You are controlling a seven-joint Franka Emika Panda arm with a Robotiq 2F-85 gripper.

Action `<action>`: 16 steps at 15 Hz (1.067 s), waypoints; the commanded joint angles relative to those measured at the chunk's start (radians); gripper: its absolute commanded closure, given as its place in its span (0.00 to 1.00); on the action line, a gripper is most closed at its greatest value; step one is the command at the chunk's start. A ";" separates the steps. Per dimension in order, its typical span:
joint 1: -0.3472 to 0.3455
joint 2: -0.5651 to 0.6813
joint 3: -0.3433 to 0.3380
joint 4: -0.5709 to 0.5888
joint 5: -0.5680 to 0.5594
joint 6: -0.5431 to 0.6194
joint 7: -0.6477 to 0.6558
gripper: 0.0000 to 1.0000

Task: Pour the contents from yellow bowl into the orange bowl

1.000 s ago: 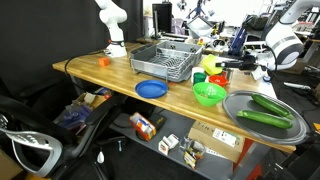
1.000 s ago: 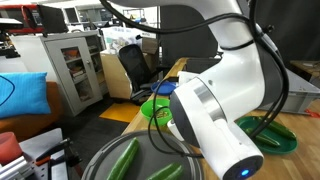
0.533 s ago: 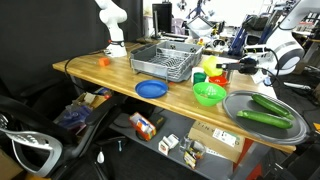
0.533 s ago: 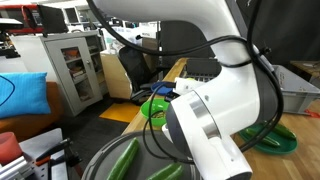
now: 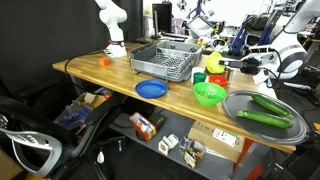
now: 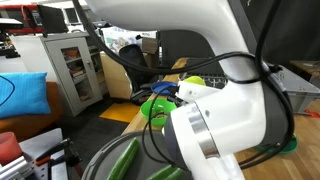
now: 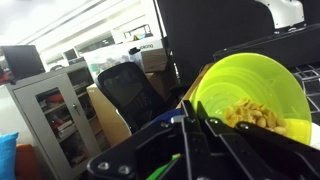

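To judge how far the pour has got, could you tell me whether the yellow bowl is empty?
Not empty: in the wrist view the yellow bowl holds pale yellow pieces gathered in its lower part.

Lifted yellow bowl [image 7: 245, 80] tilts, holding pale pieces [image 7: 256, 116].

Grey dish rack [image 5: 165, 62] sat mid table [image 5: 100, 72]; blue plate [image 5: 151, 89] in front, green bowl [image 5: 209, 95] nr it; round tray [image 5: 238, 103] w/ 2 green veg [image 5: 263, 118].
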 commanded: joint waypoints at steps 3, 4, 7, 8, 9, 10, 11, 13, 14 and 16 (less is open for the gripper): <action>-0.019 0.019 -0.002 -0.004 0.048 -0.068 0.021 0.99; -0.021 0.023 -0.001 -0.004 0.053 -0.076 0.021 0.99; -0.023 0.033 -0.001 -0.001 0.058 -0.100 0.019 0.99; -0.024 0.035 -0.001 -0.001 0.060 -0.106 0.021 0.99; -0.024 0.037 -0.002 0.000 0.062 -0.113 0.023 0.99; -0.025 0.038 -0.002 0.000 0.063 -0.116 0.024 0.99; -0.025 0.040 -0.003 0.001 0.064 -0.118 0.025 0.99; -0.025 0.043 -0.003 0.002 0.066 -0.121 0.030 0.99; -0.026 0.046 -0.003 0.003 0.065 -0.128 0.032 0.99; -0.028 0.053 -0.002 0.007 0.064 -0.142 0.036 0.99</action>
